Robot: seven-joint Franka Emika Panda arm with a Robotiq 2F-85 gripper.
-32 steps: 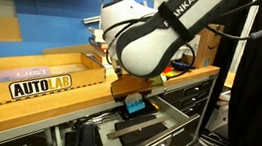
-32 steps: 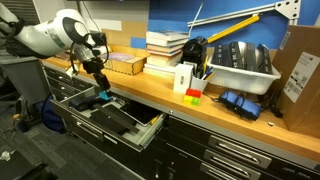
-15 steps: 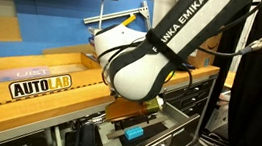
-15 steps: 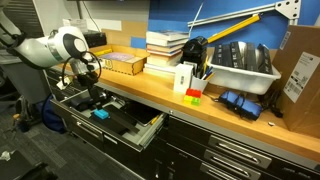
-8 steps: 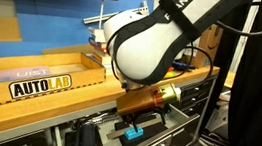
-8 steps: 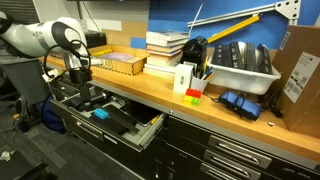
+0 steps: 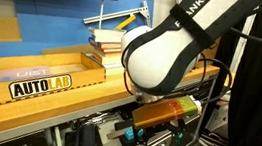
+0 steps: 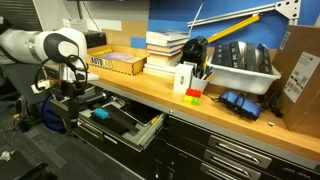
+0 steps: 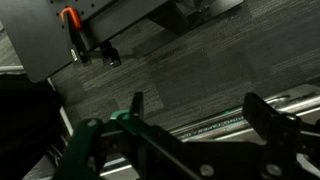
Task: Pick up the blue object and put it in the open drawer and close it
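The blue object (image 7: 132, 134) (image 8: 100, 113), a small cyan block, lies inside the open drawer (image 8: 150, 128) under the wooden bench, free of the gripper. In both exterior views my gripper (image 7: 166, 113) (image 8: 66, 96) hangs low at the drawer's outer front, away from the block. The wrist view looks down at carpet. There my gripper (image 9: 198, 110) is open with nothing between its fingers (image 9: 262, 110), and a silver bar (image 9: 240, 125) that looks like the drawer handle runs just beneath them.
A black and white AUTOLAB sign (image 7: 40, 89) and a cardboard box (image 8: 115, 63) rest on the bench top. Books (image 8: 165, 45), a white bin (image 8: 240, 65) and a coloured cube (image 8: 193, 95) stand further along. Black items (image 8: 128, 122) fill part of the drawer.
The arm has swung off the drawer interior and down toward its front. The blue block has gone from the gripper down into the drawer. The jaws have opened wider, letting go of the block.
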